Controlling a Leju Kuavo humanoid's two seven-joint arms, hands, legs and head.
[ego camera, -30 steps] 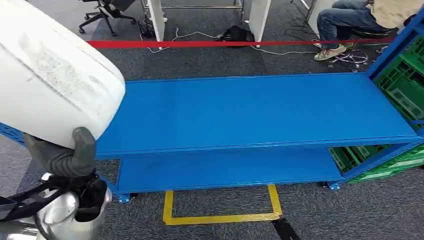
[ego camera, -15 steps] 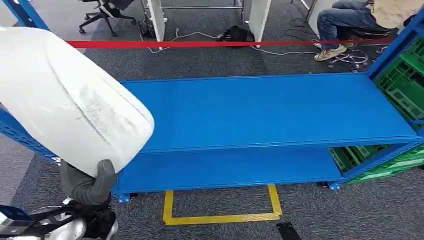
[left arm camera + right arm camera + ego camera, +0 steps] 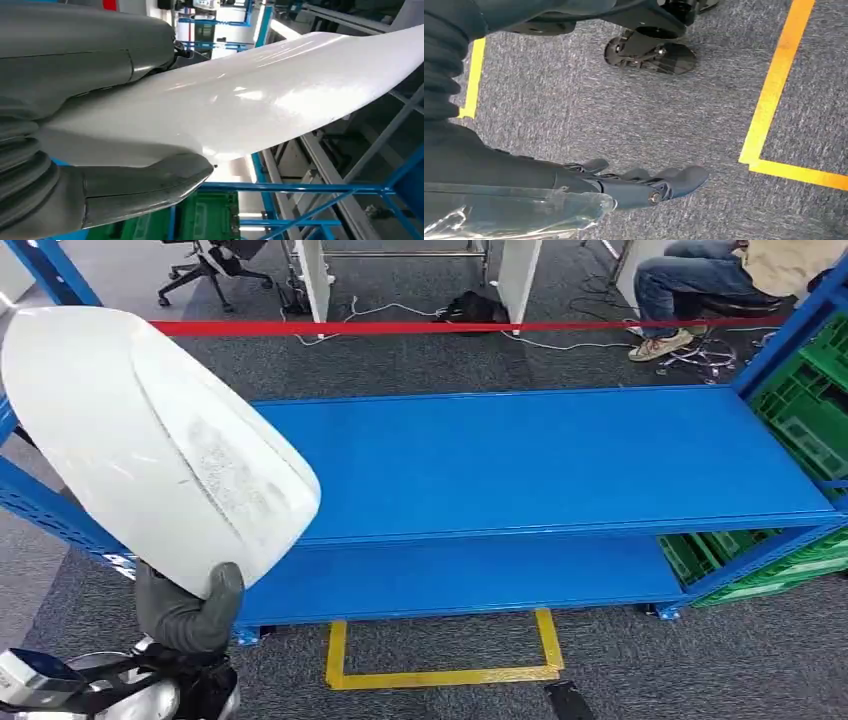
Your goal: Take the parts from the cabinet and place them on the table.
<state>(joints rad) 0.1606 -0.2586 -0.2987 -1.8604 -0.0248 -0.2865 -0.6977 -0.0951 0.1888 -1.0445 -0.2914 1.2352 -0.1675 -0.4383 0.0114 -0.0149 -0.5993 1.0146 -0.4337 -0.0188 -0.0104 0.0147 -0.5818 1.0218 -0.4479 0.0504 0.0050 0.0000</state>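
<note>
Left hand (image 3: 190,608) grips the big white curved panel (image 3: 150,440) at its lower edge, fingers clamped on it, holding it up over the blue shelf rack's (image 3: 540,465) left end; right hand (image 3: 644,185) hangs above grey carpet (image 3: 704,100), fingers loosely apart, holding nothing.

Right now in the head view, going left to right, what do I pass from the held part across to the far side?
White part gripped from below by the left hand → bare blue shelf top → green crates at the right edge.
</note>
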